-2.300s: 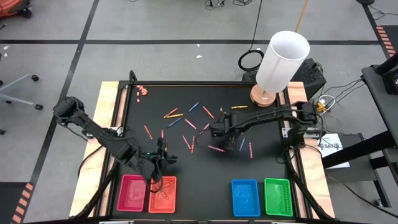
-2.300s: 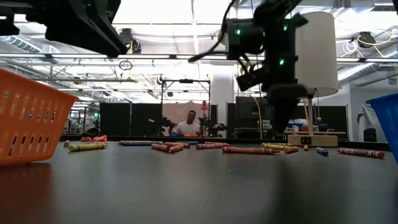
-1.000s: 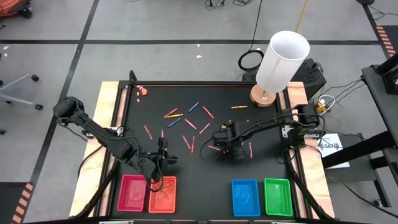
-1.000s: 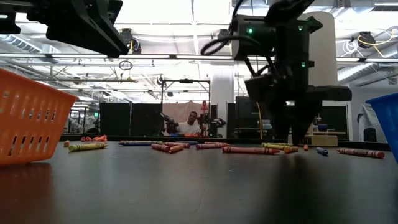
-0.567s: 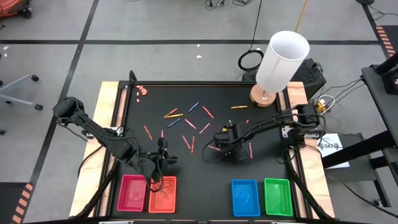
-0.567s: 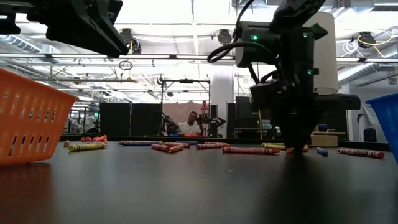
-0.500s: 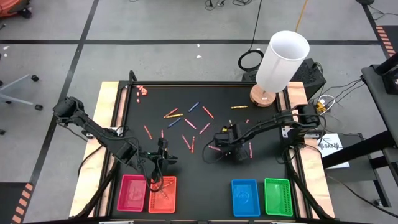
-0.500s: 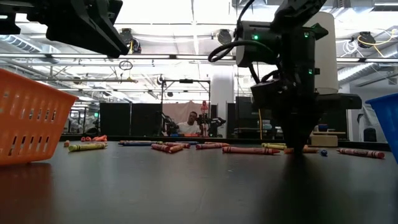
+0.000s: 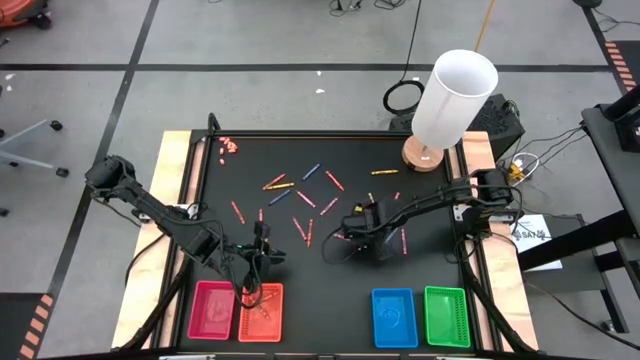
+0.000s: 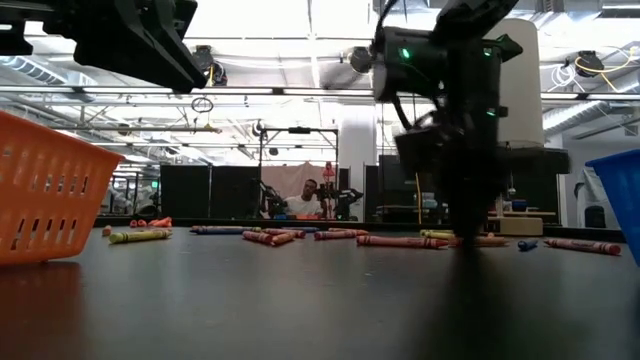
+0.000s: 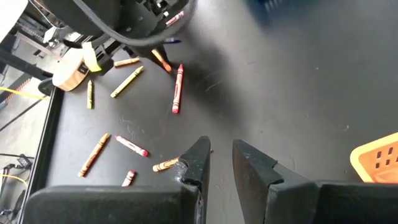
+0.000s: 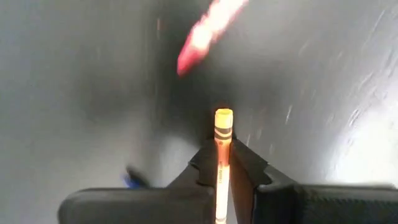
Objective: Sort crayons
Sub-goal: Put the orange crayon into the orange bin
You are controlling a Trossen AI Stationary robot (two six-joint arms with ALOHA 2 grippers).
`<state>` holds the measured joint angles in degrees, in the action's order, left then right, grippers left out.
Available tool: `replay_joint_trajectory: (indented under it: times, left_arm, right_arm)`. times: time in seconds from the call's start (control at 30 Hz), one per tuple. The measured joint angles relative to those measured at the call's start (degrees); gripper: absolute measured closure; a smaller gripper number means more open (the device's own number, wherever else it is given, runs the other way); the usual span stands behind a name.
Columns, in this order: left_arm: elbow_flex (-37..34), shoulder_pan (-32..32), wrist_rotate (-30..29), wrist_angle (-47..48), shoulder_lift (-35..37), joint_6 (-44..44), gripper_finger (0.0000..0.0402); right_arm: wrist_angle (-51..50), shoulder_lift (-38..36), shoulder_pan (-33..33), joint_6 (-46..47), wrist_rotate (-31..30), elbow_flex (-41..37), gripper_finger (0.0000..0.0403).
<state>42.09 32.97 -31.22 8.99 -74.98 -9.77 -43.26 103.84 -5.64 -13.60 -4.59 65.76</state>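
Right gripper (image 12: 222,167) low over the black table (image 9: 290,270), fingers (image 12: 249,168) pinched on an orange crayon (image 12: 222,140) that sticks out past the tips. Just ahead of it, a blurred red crayon (image 12: 208,31); a blue one (image 12: 134,177) beside the fingers. Left gripper (image 11: 219,163) parked above the mat by the orange tray (image 9: 261,311), fingers a small gap apart, holding nothing. Beyond its tips, loose crayons (image 11: 177,88) scattered on the mat, more across the middle (image 9: 300,200).
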Motion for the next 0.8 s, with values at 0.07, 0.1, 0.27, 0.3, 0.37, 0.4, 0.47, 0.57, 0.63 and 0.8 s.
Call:
replay_joint_trajectory:
  times: [0.07, 0.1, 0.27, 0.3, 0.37, 0.4, 0.47, 0.57, 0.63, 0.8]
  left_arm:
    - [0.0, 0.0, 0.0, 0.0, 0.0, 0.0, 0.0337]
    - [0.0, 0.0, 0.0, 0.0, 0.0, 0.0, 0.0337]
    - [0.0, 0.0, 0.0, 0.0, 0.0, 0.1, 0.0337]
    - [0.0, 0.0, 0.0, 0.0, 0.0, 0.1, 0.0337]
    - [0.0, 0.0, 0.0, 0.0, 0.0, 0.3, 0.0337]
    - [0.0, 0.0, 0.0, -0.1, 0.0, 0.4, 0.0337]
    - [0.0, 0.0, 0.0, -0.4, 0.0, 0.4, 0.0337]
    - [0.0, 0.0, 0.0, -1.0, 0.0, 0.4, 0.0337]
    - [0.0, 0.0, 0.0, -1.0, 0.0, 0.4, 0.0337]
    - [0.0, 0.0, 0.0, -1.1, 0.0, 1.1, 0.0337]
  right_arm:
    - [2.0, -1.4, -0.1, 2.8, 0.5, 0.6, 0.0401]
    - [2.5, -2.3, -0.2, 4.9, 0.5, 0.6, 0.0401]
    - [7.8, -4.9, -0.4, 17.6, 0.3, 0.5, 0.0402]
    - [8.4, -5.5, -0.7, 19.3, 0.0, 0.5, 0.0402]
    - [10.7, -6.0, -1.8, 21.9, -0.9, 0.5, 0.0402]
    - [12.0, -6.0, -2.5, 22.9, -1.4, 0.5, 0.0402]
    - [15.0, -5.9, -3.6, 23.8, -1.9, 0.5, 0.0402]
    - [25.0, -6.0, -5.5, 23.8, -4.3, 0.2, 0.0402]
    - [33.9, -6.0, -6.5, 22.3, -4.6, -1.2, 0.0402]
    - [54.4, -6.0, -7.7, 18.6, -4.5, -5.7, 0.0403]
